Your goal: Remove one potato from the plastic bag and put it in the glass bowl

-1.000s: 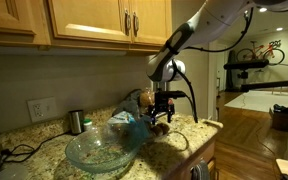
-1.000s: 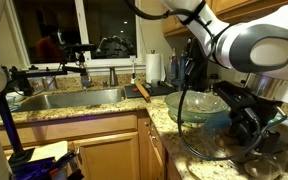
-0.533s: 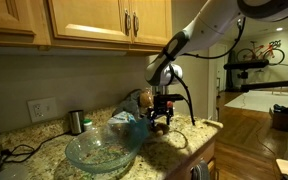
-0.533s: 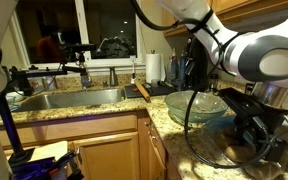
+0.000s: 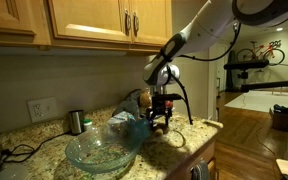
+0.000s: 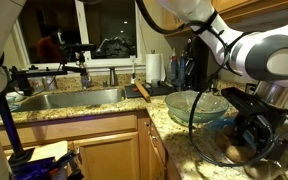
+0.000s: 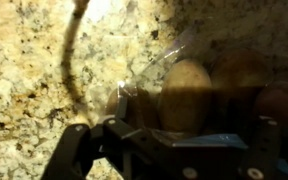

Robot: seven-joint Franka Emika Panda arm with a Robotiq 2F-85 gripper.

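A large glass bowl (image 5: 97, 150) stands on the granite counter; it also shows in an exterior view (image 6: 196, 106). Beside it lies the clear plastic bag (image 5: 131, 116) with potatoes. My gripper (image 5: 161, 122) is down at the bag's near end, right of the bowl. In the wrist view a tan potato (image 7: 185, 90) lies under the clear plastic (image 7: 144, 75) between my spread fingers (image 7: 184, 135). A second potato (image 7: 279, 100) sits in shadow at the right. The fingers look open around the potato, and the fingertips themselves are dark.
A metal cup (image 5: 76, 121) and a wall outlet (image 5: 42, 108) are behind the bowl. A sink (image 6: 69, 97) and a paper towel roll (image 6: 154, 68) lie further along the counter. A dark cable (image 7: 72, 60) runs over the granite. The counter edge (image 5: 199, 130) is close by.
The gripper has sunk slightly toward the bag and barely shifted otherwise. Bowl and bag have not moved.
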